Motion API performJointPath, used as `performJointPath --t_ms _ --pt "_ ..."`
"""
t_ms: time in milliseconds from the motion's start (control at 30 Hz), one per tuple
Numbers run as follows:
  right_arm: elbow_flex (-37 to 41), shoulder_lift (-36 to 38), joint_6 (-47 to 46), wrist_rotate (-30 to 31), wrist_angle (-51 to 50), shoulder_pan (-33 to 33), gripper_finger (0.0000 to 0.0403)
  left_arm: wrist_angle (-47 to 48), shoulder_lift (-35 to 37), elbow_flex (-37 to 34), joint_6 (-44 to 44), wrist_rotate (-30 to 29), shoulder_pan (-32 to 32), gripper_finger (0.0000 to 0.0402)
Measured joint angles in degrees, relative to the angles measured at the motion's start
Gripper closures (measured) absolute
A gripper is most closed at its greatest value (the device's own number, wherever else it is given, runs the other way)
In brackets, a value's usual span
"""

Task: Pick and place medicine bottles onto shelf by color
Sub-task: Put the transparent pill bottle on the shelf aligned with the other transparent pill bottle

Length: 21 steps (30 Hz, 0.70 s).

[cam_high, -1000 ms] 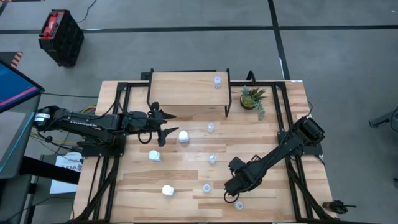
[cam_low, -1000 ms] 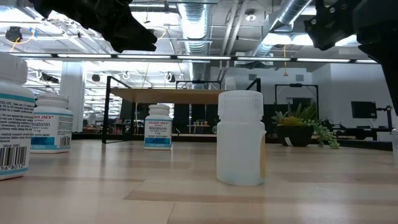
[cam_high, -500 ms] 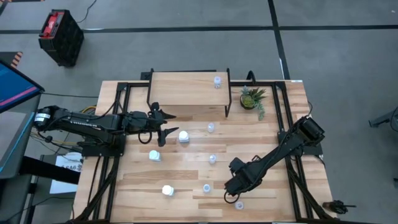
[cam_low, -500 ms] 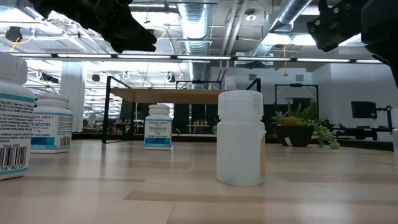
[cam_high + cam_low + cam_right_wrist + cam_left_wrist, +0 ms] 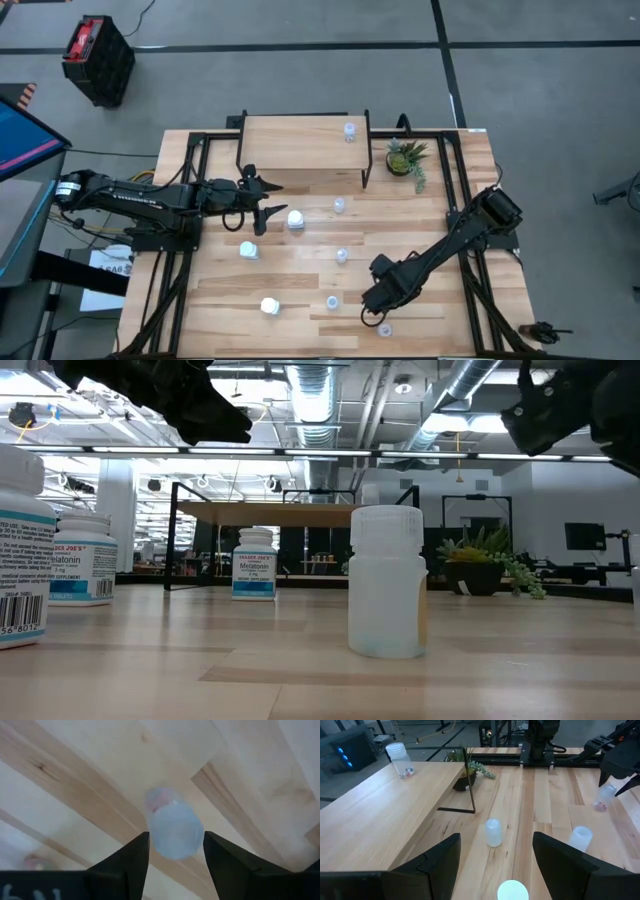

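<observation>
A slatted table [image 5: 440,180] of pale, smooth-grained wooden boards is seen from above. At its far edge stands the shelf [image 5: 290,145], a flat rectangular top of light wood carried on thin black metal legs. One translucent bottle [image 5: 349,131] stands upright on the shelf near its right end, and something small and reddish is seen inside it at the bottom in the left wrist view [image 5: 399,760]. A small green potted plant [image 5: 405,158] stands just beside the shelf on the right.

The other medicine bottles are spread over the table, all upright with their long axes vertical. Three chunkier white bottles, opaque and cylindrical, are seen at [image 5: 295,219], [image 5: 247,250] and [image 5: 269,306]; printed labels are shown on them in the low view [image 5: 254,564]. Smaller translucent bottles stand at [image 5: 339,205], [image 5: 342,255] and [image 5: 332,301]; one is shown close in the low view [image 5: 386,582], frosted, with a ribbed cap.

The left gripper [image 5: 268,208] is held just left of the white bottle near the shelf, its dark fingers spread and nothing between them. The right gripper [image 5: 372,312] hangs at the near edge directly over another translucent bottle [image 5: 174,830], its fingers [image 5: 125,857] spread wide to either side of the round cap, not touching it.
</observation>
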State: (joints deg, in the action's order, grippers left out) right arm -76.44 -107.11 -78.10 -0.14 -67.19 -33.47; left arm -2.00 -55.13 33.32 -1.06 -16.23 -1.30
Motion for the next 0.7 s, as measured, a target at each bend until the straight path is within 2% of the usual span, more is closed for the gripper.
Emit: performJointPath --t_ms 367,567,700 --pt "0.0 0.0 1.5 0.1 0.3 0.9 0.0216 0.0 0.0 0.0 0.6 0.0 0.0 0.0164" --pt "-0.3 0.0 1.7 0.0 0.3 2.2 0.0253 0.0 0.0 0.0 0.6 0.0 0.0 0.0164" --pt "-4.5 -0.1 4.9 -1.3 -3.1 5.1 0.0275 0.0 0.0 0.0 0.6 0.0 0.0 0.0164"
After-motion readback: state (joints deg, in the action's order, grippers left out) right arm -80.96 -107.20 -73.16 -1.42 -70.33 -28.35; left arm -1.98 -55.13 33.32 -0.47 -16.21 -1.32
